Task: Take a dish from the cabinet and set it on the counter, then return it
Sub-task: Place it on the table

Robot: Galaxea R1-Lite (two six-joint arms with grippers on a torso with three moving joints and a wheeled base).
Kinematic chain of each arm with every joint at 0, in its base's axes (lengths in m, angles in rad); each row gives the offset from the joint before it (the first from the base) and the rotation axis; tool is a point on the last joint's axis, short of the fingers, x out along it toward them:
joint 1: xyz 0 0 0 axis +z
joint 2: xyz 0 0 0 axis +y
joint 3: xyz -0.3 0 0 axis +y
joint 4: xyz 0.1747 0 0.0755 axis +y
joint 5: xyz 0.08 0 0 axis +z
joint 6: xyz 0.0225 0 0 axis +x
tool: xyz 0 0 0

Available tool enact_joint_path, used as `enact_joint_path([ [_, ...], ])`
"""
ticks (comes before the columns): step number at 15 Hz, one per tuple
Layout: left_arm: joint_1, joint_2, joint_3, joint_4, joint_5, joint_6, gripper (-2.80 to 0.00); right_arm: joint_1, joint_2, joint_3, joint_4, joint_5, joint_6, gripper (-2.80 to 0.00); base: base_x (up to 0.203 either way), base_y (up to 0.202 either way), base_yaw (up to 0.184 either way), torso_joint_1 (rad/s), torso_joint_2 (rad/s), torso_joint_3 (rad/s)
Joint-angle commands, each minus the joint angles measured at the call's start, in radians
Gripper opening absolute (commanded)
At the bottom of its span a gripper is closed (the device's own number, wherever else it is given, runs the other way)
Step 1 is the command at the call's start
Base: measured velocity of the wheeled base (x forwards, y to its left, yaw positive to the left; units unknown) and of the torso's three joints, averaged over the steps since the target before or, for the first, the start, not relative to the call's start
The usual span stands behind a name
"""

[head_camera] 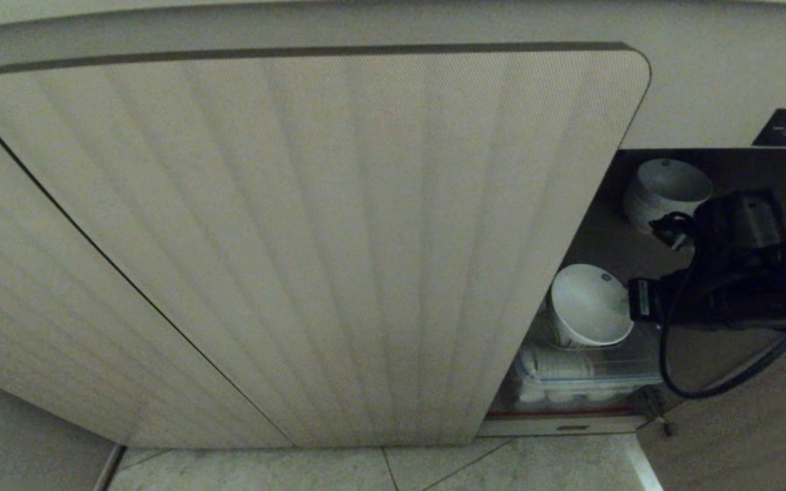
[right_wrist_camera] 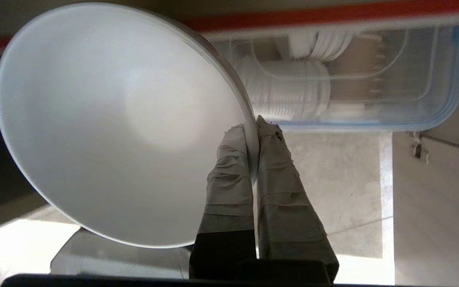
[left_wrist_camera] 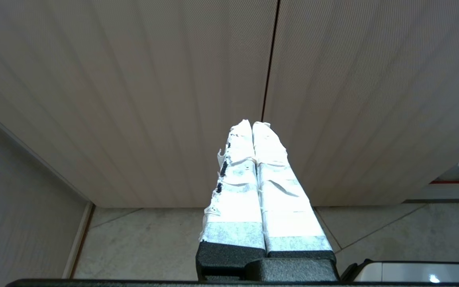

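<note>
Right gripper (right_wrist_camera: 252,129) pinched tight on the rim of the dish (right_wrist_camera: 110,119), held tilted at the open cabinet (head_camera: 611,204) mouth above a clear container (right_wrist_camera: 373,91); glazed, rigid, breakable, likely slippery, rim pinch probably marginal

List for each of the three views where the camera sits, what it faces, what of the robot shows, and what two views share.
Head: up on the robot, facing down at the cabinet; the right arm shows.
Left wrist: behind the shut left gripper, facing closed ribbed doors and floor.
Right wrist: behind the right gripper, pinching the dish by its rim.
Shared: head and right wrist both show the dish and the clear container.
</note>
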Motion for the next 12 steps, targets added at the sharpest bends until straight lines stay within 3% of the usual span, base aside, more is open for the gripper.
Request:
enact_joint_path([
  [1, 0.001, 0.0, 0.0, 0.0, 0.0, -0.001, -2.8, 0.001, -0.015, 0.014, 0.012, 0.003, -0.003, -2.8, 0.0, 0.0, 0.0, 0.0, 0.0, 0.0],
  [12, 0.0, 0.0, 0.0, 0.0, 0.001, -0.001, -2.8, 0.001, -0.052, 0.116, 0.044, 0.003, -0.003, -2.8, 0.0, 0.0, 0.0, 0.0, 0.0, 0.0],
])
